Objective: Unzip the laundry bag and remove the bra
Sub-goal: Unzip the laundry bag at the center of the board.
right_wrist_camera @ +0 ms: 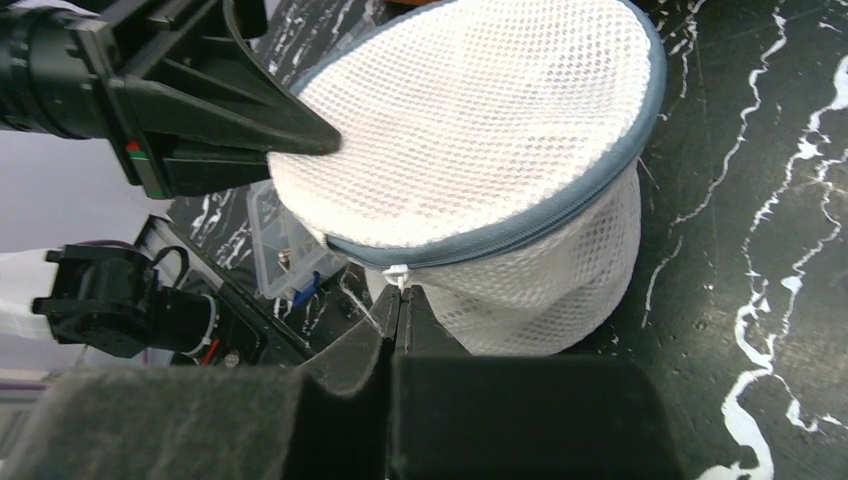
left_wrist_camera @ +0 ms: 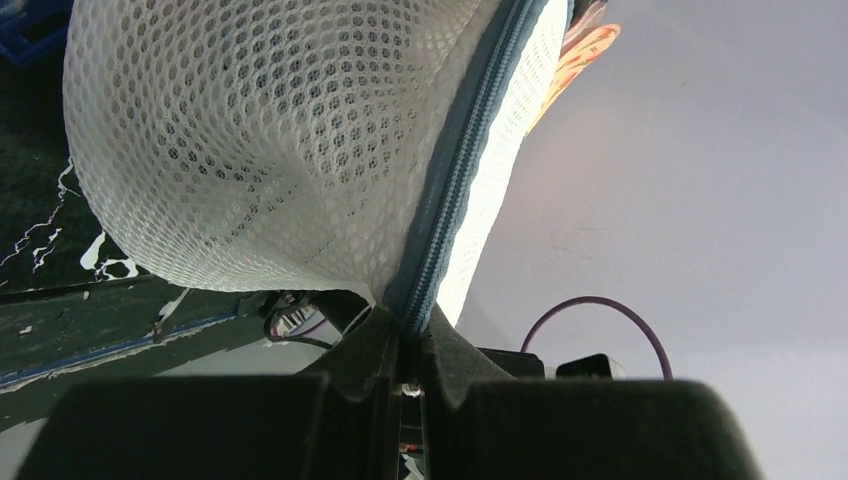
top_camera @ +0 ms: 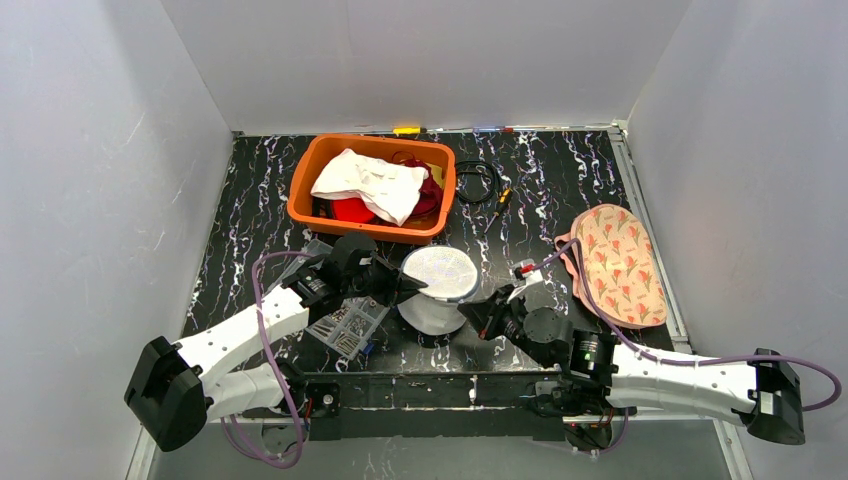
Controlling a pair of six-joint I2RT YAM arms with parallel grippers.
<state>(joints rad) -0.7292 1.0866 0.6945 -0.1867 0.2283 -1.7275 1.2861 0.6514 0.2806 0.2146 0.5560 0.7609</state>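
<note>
laundry bag [top_camera: 437, 288] is mid-table [top_camera: 560, 180], between the two arms and just in front of the orange basket [top_camera: 300, 200]. it's a white mesh dome, tilted, with the round face up toward the top camera.

left gripper [top_camera: 403, 283]: fingers pressed together on the bag's left edge. the left wrist view has the blue-grey zipper [left_wrist_camera: 450, 200] running straight down into the closed tips [left_wrist_camera: 410, 345], so it's pinching the seam there.

right gripper [top_camera: 472, 313]: fingers pressed together at the bag's near-right side. in the right wrist view the small white zipper pull [right_wrist_camera: 398, 272] sits right at the fingertips [right_wrist_camera: 400, 300] and looks pinched. the zipper [right_wrist_camera: 520, 230] reads as closed along the stretch that's visible.

can't tell what's inside through the mesh.

other stuff: white cloth [top_camera: 370, 185] on top of red items in the basket, clear parts box [top_camera: 345, 325] under the left arm, a floral fabric piece [top_camera: 615, 262] at the right edge of the table, and a coiled black cable [top_camera: 478, 180] beside the basket's right end.
</note>
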